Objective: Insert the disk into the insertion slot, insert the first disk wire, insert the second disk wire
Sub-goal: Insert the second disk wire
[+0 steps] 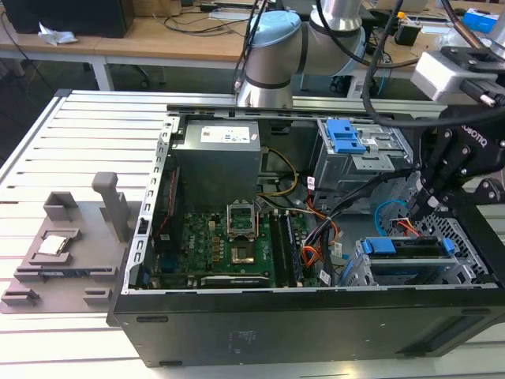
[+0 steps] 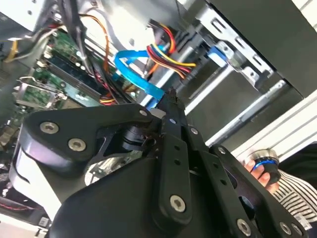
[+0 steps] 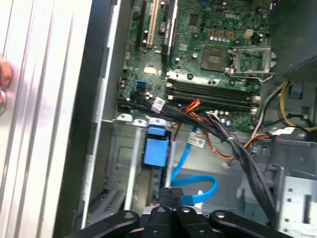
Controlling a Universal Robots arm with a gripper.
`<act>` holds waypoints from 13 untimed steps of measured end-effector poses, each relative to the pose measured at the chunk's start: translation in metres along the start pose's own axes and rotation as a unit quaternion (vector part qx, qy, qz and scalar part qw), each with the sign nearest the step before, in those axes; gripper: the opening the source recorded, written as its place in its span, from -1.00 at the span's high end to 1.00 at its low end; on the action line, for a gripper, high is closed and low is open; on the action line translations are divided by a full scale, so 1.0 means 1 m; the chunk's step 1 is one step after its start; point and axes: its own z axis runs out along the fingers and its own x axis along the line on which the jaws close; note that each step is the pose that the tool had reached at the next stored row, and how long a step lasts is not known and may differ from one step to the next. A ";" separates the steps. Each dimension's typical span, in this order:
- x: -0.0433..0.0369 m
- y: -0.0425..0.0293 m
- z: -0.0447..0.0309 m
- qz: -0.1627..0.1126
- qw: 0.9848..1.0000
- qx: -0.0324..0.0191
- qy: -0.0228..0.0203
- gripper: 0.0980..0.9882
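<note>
Slatted aluminium counter (image 1: pixel 47 150) carries an open computer case (image 1: pixel 260 324). Inside it, at the counter's near edge, the disk (image 1: pixel 406 251) sits in the insertion slot (image 1: pixel 359 272). Just behind it, the pincer (image 3: pixel 171 194) is clenched on a blue wire (image 3: pixel 198 186).

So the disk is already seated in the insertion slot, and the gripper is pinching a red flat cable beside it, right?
Not red. In both wrist views the flat cable at the gripper is bright blue. The disk does sit in the insertion slot, as the exterior view shows.
</note>
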 end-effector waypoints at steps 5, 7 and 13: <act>0.0099 0.0007 0.0116 0.025 1.000 -0.001 -0.002 0.98; 0.0099 0.0003 0.0135 0.033 0.999 -0.001 -0.002 0.98; 0.0099 -0.0019 0.0197 0.038 0.999 -0.002 -0.003 0.98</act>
